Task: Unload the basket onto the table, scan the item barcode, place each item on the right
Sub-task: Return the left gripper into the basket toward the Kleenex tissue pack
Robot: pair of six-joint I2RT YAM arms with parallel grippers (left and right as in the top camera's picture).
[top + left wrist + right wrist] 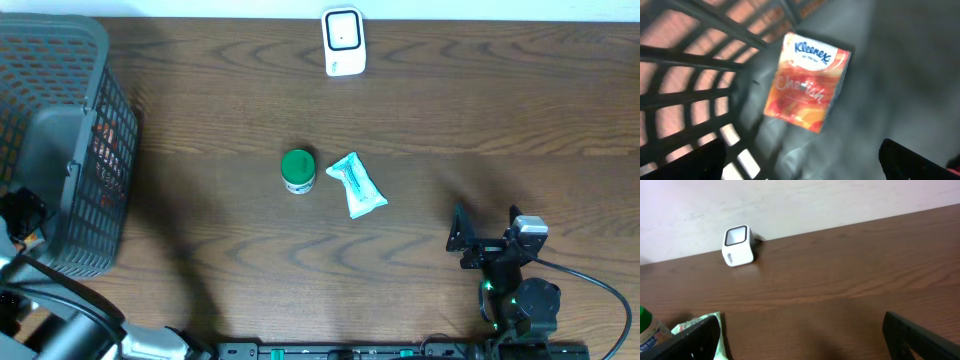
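Observation:
An orange Kleenex tissue pack lies flat on the floor of the grey basket at the table's left. My left gripper hangs open just above and in front of the pack, nothing between its fingers. The white barcode scanner stands at the table's back edge, also visible as the scanner from the right wrist. My right gripper rests open and empty near the front right.
A green-lidded jar and a teal-and-white packet lie mid-table, left of the right gripper. The basket's lattice wall rises close on the left gripper's left side.

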